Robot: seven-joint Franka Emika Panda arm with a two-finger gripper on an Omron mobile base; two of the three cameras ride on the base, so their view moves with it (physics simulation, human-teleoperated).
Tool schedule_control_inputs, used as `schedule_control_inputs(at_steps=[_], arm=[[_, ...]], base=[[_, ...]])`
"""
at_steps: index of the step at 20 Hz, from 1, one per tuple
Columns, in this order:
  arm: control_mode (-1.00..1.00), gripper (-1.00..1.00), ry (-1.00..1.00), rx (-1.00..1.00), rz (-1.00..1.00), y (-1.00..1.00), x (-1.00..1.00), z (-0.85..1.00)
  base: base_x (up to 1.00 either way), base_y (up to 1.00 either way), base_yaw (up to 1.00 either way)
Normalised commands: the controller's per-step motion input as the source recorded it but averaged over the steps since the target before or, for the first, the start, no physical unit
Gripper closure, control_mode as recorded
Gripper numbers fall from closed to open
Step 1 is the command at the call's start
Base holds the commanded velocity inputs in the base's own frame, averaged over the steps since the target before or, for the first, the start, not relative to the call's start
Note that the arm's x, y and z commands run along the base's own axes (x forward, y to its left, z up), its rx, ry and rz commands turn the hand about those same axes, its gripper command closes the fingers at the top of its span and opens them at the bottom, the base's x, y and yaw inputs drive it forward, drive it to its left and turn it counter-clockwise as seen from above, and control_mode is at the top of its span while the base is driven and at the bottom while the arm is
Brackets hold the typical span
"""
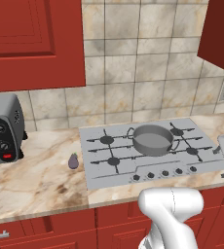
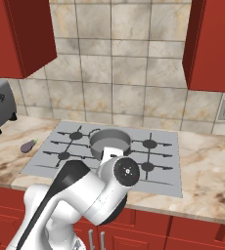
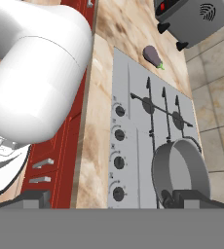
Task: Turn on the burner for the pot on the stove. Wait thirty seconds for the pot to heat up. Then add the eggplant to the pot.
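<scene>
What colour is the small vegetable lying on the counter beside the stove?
Dark purple eggplant with a small greenish stem cap; clearest in the hand view.

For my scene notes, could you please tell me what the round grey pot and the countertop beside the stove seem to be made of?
Round grey pot: apparently brushed metal, with an even matte grey surface. Countertop: looks like polished marble or similar stone, beige with brown veining.
</scene>
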Motion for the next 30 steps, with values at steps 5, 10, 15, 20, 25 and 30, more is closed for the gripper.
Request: schedule_control_inputs(at_steps=[5, 10, 15, 20, 25, 30], arm=[[-1.00, -1.00, 0.00, 0.00, 0.00, 0.00, 0.00, 0.00], [-1.00, -1.00, 0.00, 0.00, 0.00, 0.00, 0.00, 0.00], [-1.00, -1.00, 0.00, 0.00, 0.00, 0.00, 0.00, 0.00], [-1.00, -1.00, 0.00, 0.00, 0.00, 0.00, 0.00, 0.00], [-1.00, -1.00, 0.00, 0.00, 0.00, 0.00, 0.00, 0.00], [-1.00, -1.00, 0.00, 0.00, 0.00, 0.00, 0.00, 0.00]], base=[[0.00, 0.00, 0.00], [0.00, 0.00, 0.00], [0.00, 0.00, 0.00], [0.00, 0.00, 0.00], [0.00, 0.00, 0.00], [0.00, 0.00, 0.00]])
